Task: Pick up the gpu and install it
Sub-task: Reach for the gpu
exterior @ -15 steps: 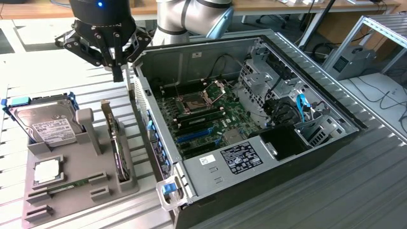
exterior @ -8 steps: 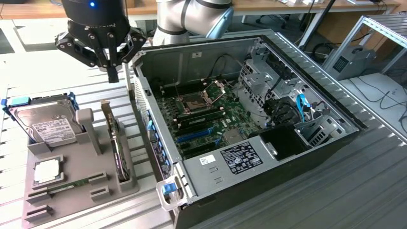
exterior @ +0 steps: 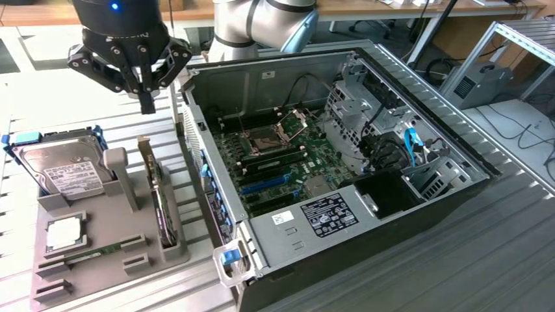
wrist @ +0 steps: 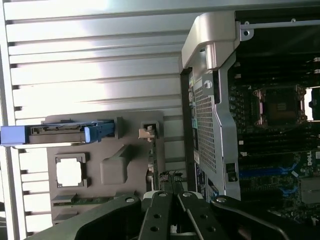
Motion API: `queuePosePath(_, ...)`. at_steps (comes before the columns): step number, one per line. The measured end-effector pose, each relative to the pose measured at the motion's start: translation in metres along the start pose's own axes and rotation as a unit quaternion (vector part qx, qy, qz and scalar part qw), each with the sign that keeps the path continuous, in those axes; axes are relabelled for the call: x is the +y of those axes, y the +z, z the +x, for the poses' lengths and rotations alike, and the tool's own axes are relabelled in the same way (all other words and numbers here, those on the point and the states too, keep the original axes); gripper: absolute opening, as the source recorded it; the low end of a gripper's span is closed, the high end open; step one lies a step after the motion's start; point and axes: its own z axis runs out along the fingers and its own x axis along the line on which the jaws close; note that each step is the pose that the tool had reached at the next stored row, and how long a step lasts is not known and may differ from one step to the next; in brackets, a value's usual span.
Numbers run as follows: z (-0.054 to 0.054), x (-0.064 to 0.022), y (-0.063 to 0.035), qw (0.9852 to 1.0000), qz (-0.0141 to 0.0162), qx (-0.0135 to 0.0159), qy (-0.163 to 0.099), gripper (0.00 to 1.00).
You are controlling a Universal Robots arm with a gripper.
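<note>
Gripper (exterior: 147, 101) hangs shut and empty over the tabletop (exterior: 87, 127), just beside the open case (exterior: 347, 162); the gpu (exterior: 158, 195) stands on edge in the grey holder (exterior: 104, 234), between the hard drive (exterior: 65, 172) and the case, below the gripper and apart from it.

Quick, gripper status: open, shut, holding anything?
Gripper: shut, holding nothing. The gpu stands on edge in the gray holder, untouched.
</note>
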Motion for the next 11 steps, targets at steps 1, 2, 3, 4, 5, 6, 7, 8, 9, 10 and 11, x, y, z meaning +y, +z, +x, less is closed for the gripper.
queuePosePath(1,0.0014,-0.0001,-0.0001,1.0000,0.0000,0.0000,0.000,0.11)
queuePosePath(2,0.0024,-0.0002,-0.0001,1.0000,0.0000,-0.0001,0.000,0.11)
queuePosePath(3,0.0031,-0.0002,-0.0001,1.0000,0.0000,-0.0001,0.000,0.11)
queuePosePath(4,0.0040,-0.0003,-0.0001,1.0000,0.0000,-0.0001,0.000,0.11)
queuePosePath(5,0.0049,-0.0004,-0.0002,1.0000,0.0000,-0.0001,0.000,0.11)
queuePosePath(6,0.0059,-0.0005,-0.0002,1.0000,0.0000,-0.0001,0.000,0.11)
queuePosePath(7,0.0069,-0.0005,-0.0003,1.0000,0.0000,-0.0002,0.000,0.11)
queuePosePath(8,0.0084,-0.0006,-0.0003,1.0000,0.0000,-0.0003,0.000,0.11)
queuePosePath(9,0.0092,-0.0007,-0.0003,1.0000,0.0000,-0.0003,0.000,0.11)
queuePosePath(10,0.0101,-0.0007,-0.0004,1.0000,0.0000,-0.0003,0.000,0.11)
queuePosePath(11,0.0109,-0.0008,-0.0004,1.0000,0.0000,-0.0003,0.000,0.11)
